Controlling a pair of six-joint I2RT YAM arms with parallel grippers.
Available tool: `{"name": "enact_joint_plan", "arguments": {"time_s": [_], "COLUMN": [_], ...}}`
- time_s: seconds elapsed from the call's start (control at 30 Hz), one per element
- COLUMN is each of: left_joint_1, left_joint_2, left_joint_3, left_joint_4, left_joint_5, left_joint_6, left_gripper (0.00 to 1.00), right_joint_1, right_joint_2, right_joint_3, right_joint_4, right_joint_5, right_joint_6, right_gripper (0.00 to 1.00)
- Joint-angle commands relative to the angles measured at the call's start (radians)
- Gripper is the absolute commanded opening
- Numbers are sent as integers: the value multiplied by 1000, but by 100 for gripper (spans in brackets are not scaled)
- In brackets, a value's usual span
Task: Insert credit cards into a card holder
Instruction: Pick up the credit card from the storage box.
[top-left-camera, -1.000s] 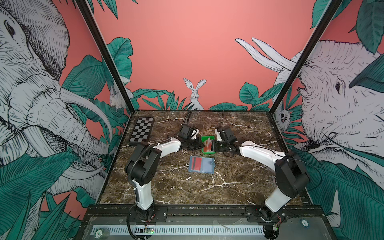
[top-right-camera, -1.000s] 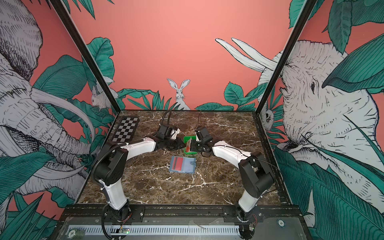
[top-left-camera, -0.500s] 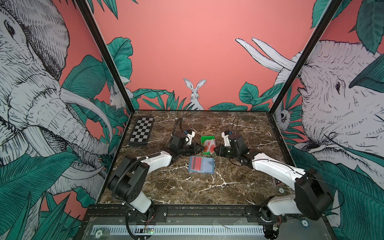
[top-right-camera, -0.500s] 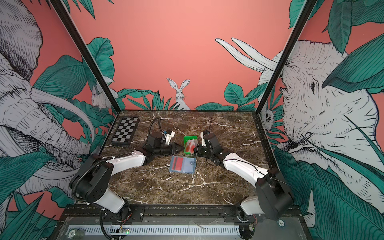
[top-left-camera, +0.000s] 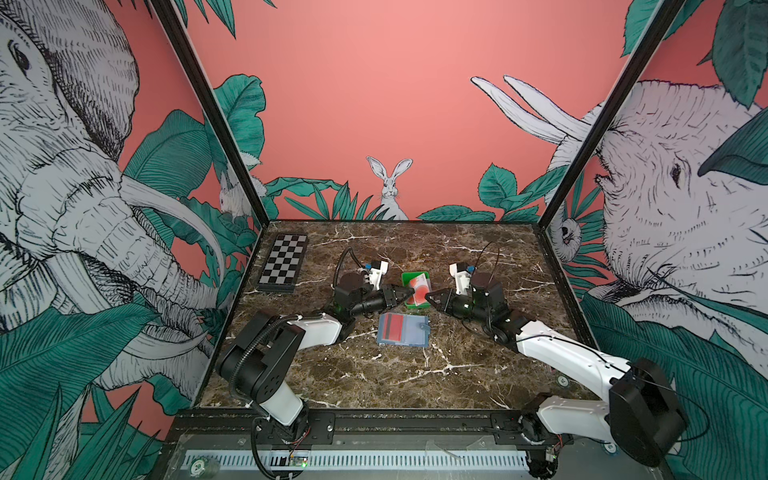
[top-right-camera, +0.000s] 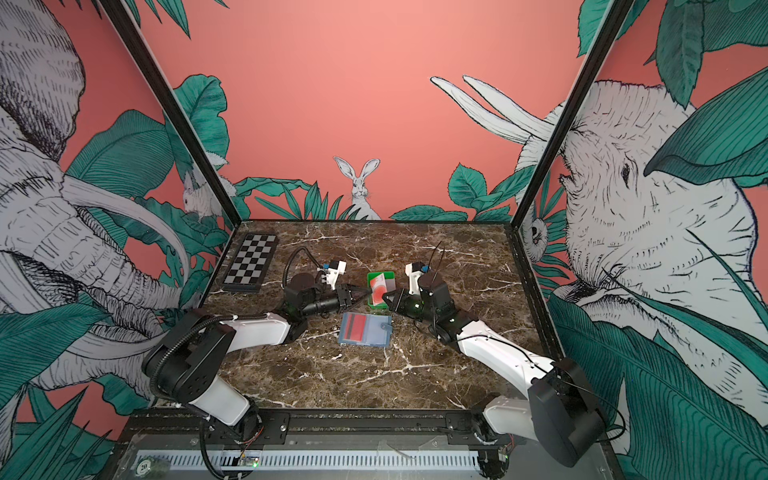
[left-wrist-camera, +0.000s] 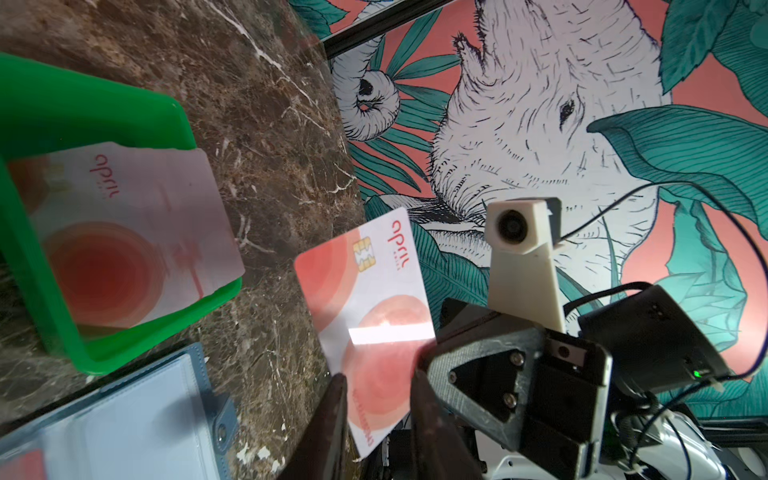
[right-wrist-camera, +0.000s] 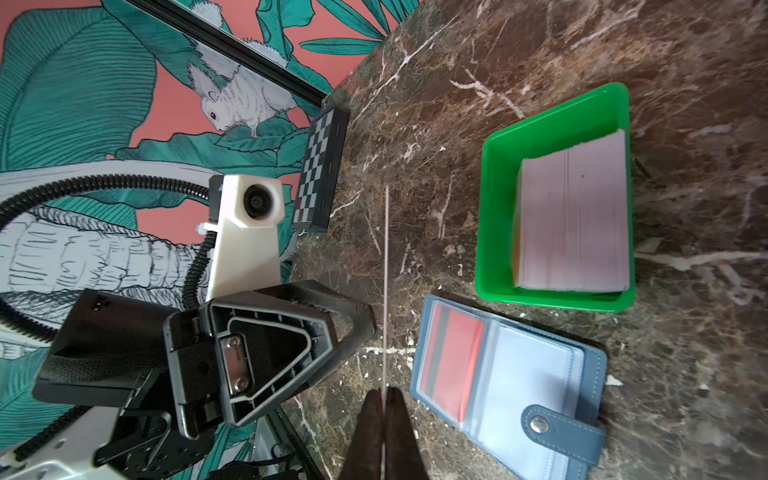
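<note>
Right jaws pinch a credit card (left-wrist-camera: 365, 299) above the counter (right-wrist-camera: 415, 124), left jaws parted beside it; next, I reckon, comes angling it into the card holder (right-wrist-camera: 536, 374)'s empty sleeve.

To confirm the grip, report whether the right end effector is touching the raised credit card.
Touching. The credit card appears edge-on in the right wrist view, pinched between the closed fingers of the right end effector.

card holder (top-left-camera: 402, 329) lies before tray (top-left-camera: 409, 275), seemingly apart
</note>
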Motion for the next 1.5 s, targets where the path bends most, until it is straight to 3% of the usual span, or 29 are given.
{"name": "enact_joint_plan", "arguments": {"time_s": [0.0,0.37,0.6,0.97,1.47], "left_joint_1": [-8,-9,-9,-10,-6], "left_joint_2": [9,-1,32,31,34], "left_joint_3": [-7,-5,-3,10,27], "left_joint_4": [70,-23,131,158,105], "left_joint_5": [23,12,30,44,43], "left_joint_6": [-34,2,-101,-134,-107], "left_gripper": [28,28,27,18,0], "right_joint_1": [4,4,4,4,5], "right_joint_2": [-28,-62,-41,-2,36], "right_joint_3": [-15,-18,-23,-41,-61], "right_joint_4": [93,66,99,132,58], "right_joint_5": [-29,-7,-28,-33,-17], "right_joint_6": [43,34,49,67,23], "right_gripper": [1,1,1,2,20]}}
